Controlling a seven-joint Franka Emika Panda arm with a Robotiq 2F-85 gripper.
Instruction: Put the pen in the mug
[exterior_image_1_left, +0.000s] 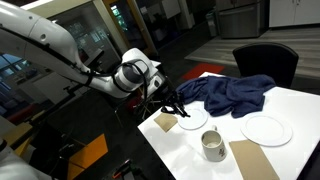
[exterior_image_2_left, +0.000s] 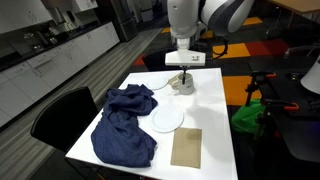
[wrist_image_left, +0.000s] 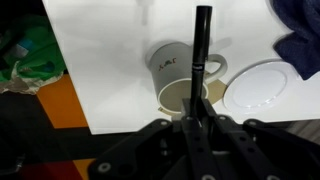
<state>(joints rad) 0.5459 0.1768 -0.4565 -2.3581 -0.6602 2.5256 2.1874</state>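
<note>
Open mouth of the mug (wrist_image_left: 172, 66) below, white plate (wrist_image_left: 262, 86) just beside, blue cloth (wrist_image_left: 300, 30) beyond, bare table (wrist_image_left: 110, 60) opposite.

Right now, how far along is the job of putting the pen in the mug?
Done: the gripper has the pen clamped. In hand: it holds the pen high up, off to the side of the mug. Left: lower the pen into the mug and let go; it is not in yet.

The pincer (wrist_image_left: 196, 116) grips the pen (wrist_image_left: 202, 40), not yet over the mug (wrist_image_left: 168, 68).
</note>
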